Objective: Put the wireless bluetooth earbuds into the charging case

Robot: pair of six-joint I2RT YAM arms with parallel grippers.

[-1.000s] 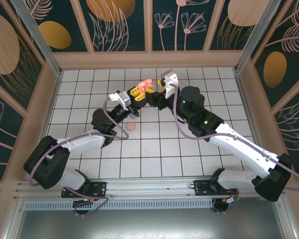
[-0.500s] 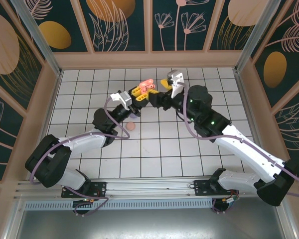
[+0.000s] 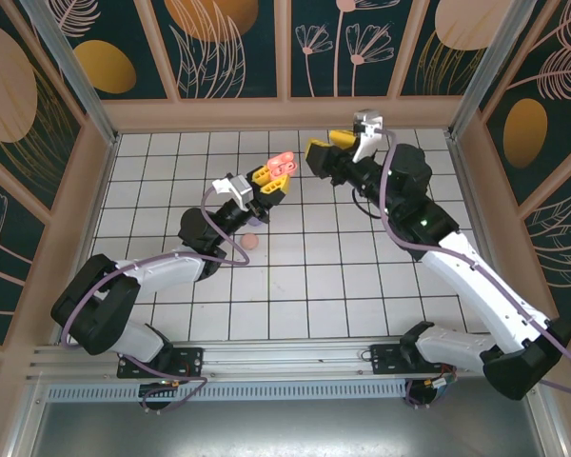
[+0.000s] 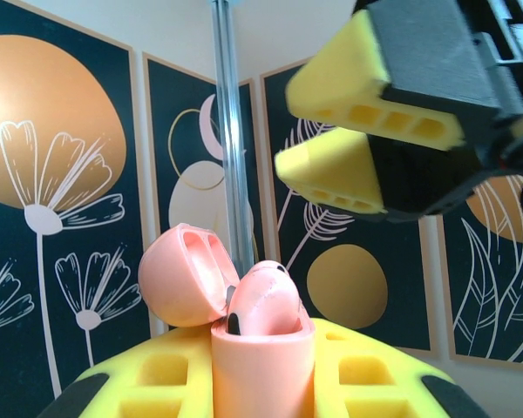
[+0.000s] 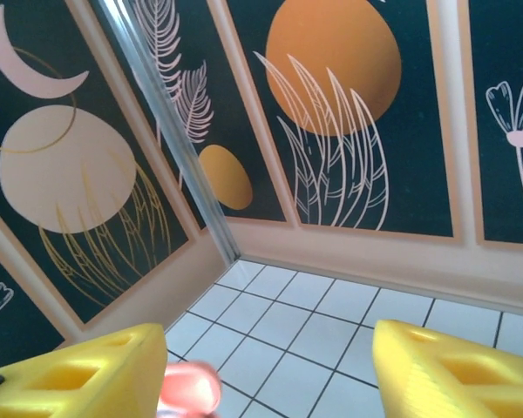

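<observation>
My left gripper (image 3: pixel 269 179) is shut on the salmon-pink charging case (image 3: pixel 280 165), holding it above the tiles with its lid (image 4: pixel 185 277) swung open. In the left wrist view the case (image 4: pixel 261 370) stands upright between my yellow fingers (image 4: pixel 148 374). One pink earbud (image 4: pixel 266 300) sits in its opening, bulb end up. My right gripper (image 3: pixel 325 148) hangs open to the right of the case, apart from it, with nothing between its fingers (image 5: pixel 78 374). It also appears at the upper right of the left wrist view as the right gripper (image 4: pixel 288 126).
A small pink piece (image 3: pixel 252 242) lies on the white tiles (image 3: pixel 295 276) under my left wrist; I cannot tell whether it is an earbud. A pink blur (image 5: pixel 190 387) sits by my right gripper's left finger. Patterned walls (image 3: pixel 238 48) ring the floor.
My right gripper has drawn back from the case, up and to the right. Its jaws are about as wide open as before. The left gripper has kept hold of the case in nearly the same place.
</observation>
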